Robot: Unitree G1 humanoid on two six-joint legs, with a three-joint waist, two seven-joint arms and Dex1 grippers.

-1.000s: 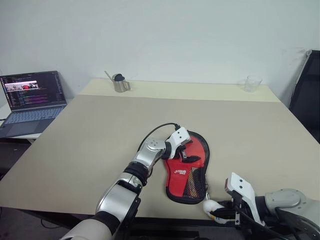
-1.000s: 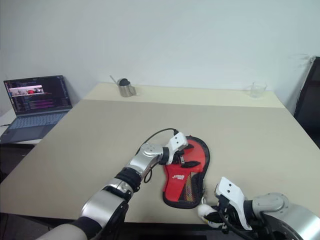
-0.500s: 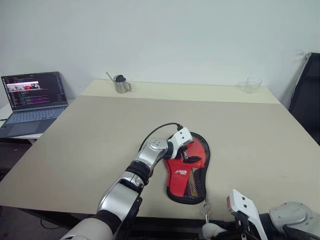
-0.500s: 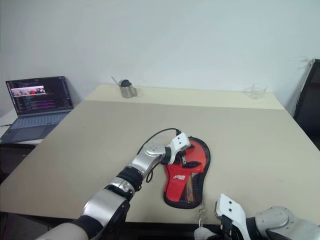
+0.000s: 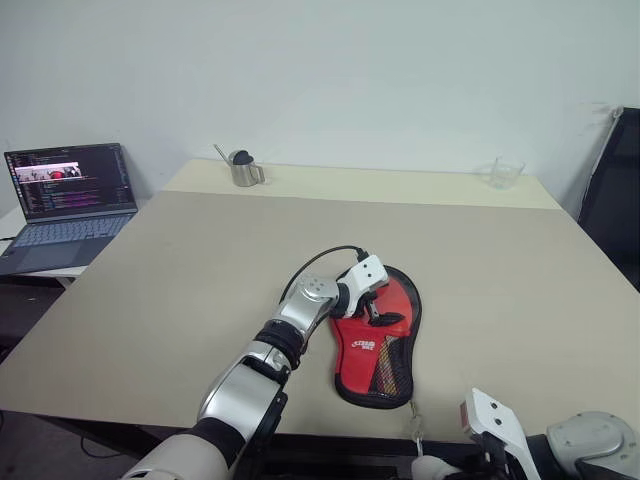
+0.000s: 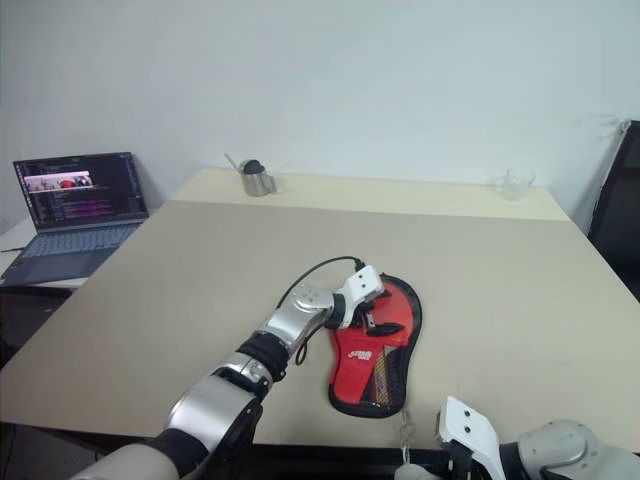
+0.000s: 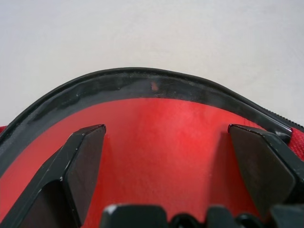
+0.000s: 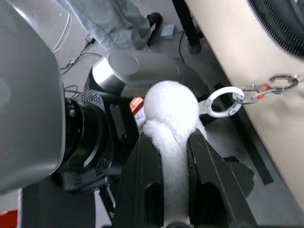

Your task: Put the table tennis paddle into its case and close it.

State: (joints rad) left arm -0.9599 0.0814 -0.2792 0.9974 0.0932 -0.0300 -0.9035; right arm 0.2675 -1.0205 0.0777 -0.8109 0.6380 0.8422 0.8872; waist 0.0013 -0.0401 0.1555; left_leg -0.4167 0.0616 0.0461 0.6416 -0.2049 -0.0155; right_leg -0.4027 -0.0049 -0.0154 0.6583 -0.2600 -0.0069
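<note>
Step in hand, as judged: drawing the zip shut by its pull.

Position of parts:
- Paddle-shaped black fabric case [image 5: 378, 345] with clear side and red lettered panel: flat on the beige rectangular table [image 5: 200, 260], near the front edge, narrow end toward the robot.
- Red-faced paddle [image 5: 386, 374] with striped wooden handle: inside the case, handle visible through the clear side at the narrow end.
- Left gripper [image 5: 378, 305]: spread wide, grasping nothing, black fingers [image 7: 80, 156] set down on the red face at the round end of the case.
- Right gripper [image 8: 166, 142]: clenched on a white fluffy pompom [image 8: 170, 107], below and just off the front table edge.
- Silver ring [image 8: 222, 102] and small metal clasp chain [image 8: 270, 85]: linked from the pompom toward the case edge, stretched over the table edge.

Procedure:
1. Hold the case down with the left gripper to prevent sliding toward the pull.
2. Pull along the line of the zip track, not straight down over the table edge; otherwise risk of jamming or lifting the narrow end.
3. Apply steady tension; avoid jerks, since the soft pompom can slip from the clamp.
4. Check zip travel: not readable from these views.
</note>
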